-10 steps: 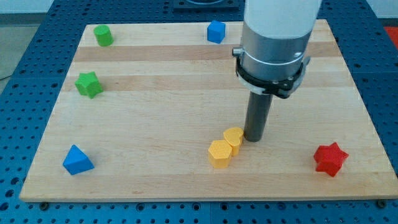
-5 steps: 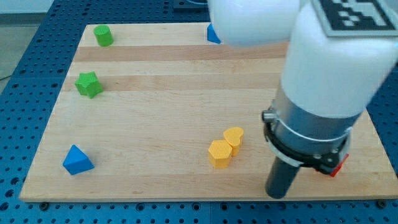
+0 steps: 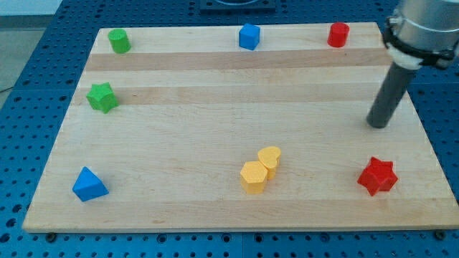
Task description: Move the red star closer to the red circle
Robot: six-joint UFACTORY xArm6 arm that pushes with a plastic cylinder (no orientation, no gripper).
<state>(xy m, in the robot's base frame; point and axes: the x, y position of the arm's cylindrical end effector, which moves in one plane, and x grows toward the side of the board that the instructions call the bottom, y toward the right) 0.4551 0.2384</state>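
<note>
The red star (image 3: 377,176) lies near the view's bottom right corner of the wooden board. The red circle (image 3: 338,34) stands at the view's top edge, right of centre. My tip (image 3: 377,125) rests on the board above the red star, a short gap away, and well below and right of the red circle. The rod rises toward the view's top right.
A yellow hexagon (image 3: 253,176) and yellow heart (image 3: 270,158) touch each other at bottom centre. A blue cube (image 3: 249,36) sits at top centre. A green cylinder (image 3: 119,41) and green star (image 3: 102,97) are at the left. A blue triangle (image 3: 89,185) is at bottom left.
My tip swept from beside the yellow heart down to the bottom edge, then up to the right side above the red star. The red star has shifted slightly left. The red circle now shows.
</note>
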